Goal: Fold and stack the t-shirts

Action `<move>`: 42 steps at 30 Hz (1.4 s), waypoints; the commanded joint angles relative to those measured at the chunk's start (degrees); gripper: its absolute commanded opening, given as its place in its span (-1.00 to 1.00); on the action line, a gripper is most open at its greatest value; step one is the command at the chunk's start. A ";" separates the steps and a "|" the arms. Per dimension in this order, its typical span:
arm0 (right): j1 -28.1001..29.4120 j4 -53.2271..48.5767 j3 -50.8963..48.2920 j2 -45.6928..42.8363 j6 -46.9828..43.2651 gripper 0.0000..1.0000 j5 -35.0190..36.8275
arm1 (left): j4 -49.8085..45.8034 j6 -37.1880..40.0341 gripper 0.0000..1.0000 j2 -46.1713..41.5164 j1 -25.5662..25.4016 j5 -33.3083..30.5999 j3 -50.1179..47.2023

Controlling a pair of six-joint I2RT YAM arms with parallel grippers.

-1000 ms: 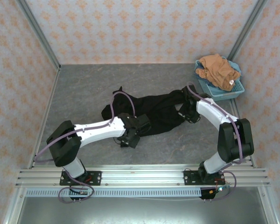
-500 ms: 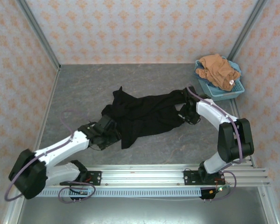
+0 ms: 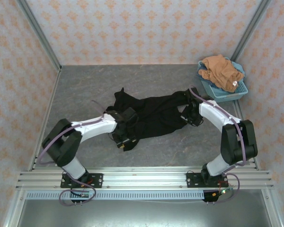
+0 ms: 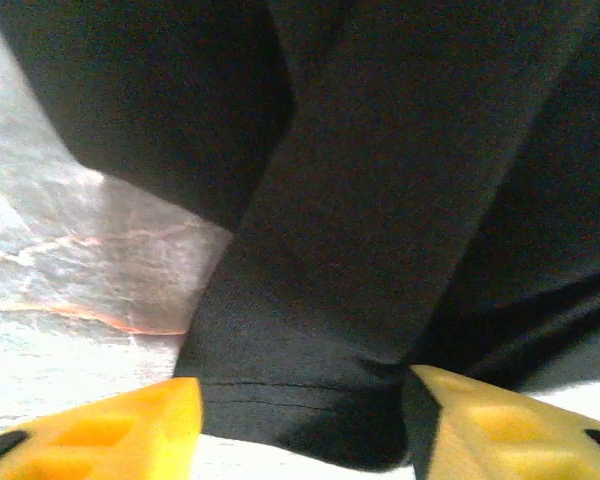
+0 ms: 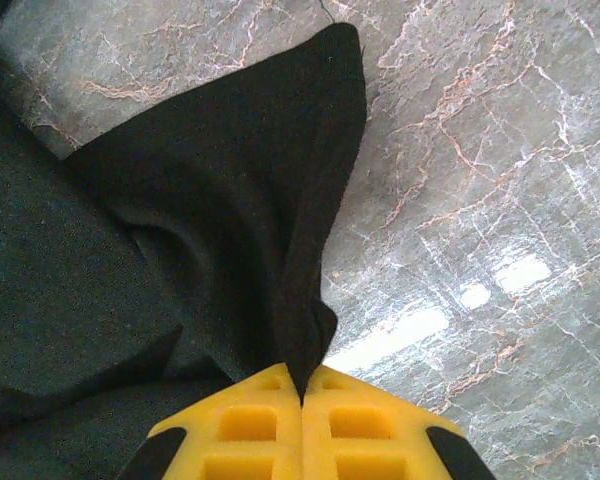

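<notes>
Between parted jaws of left gripper [image 4: 302, 392], black t-shirt [image 4: 380, 200]; right gripper [image 5: 303, 386] tight on it.

Around the cell you have walls [image 3: 146, 28] with pale peach wallpaper, printed with small orange ornaments. Grey metal posts [image 3: 38, 33] stand in the corners. The floor is a grey marble-like tabletop [image 3: 80, 90]; it shines under bright light. Aluminium rails [image 3: 146, 177] close the near edge.

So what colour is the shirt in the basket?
Orange-brown. That t-shirt shows best from the top external camera.
</notes>
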 commanded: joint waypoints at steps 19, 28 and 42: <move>0.06 -0.71 -1.55 -3.81 0.06 -1.00 1.74 | -13.23 2.64 -1.00 2.48 -0.16 -20.23 7.09; -1.07 -2.92 8.43 -3.09 0.04 -1.00 2.60 | -20.94 5.93 -1.00 -18.71 9.06 -30.39 17.06; -3.88 -8.22 36.50 0.60 -0.21 -1.00 2.38 | -21.51 15.05 -1.00 -15.57 26.07 -29.66 49.49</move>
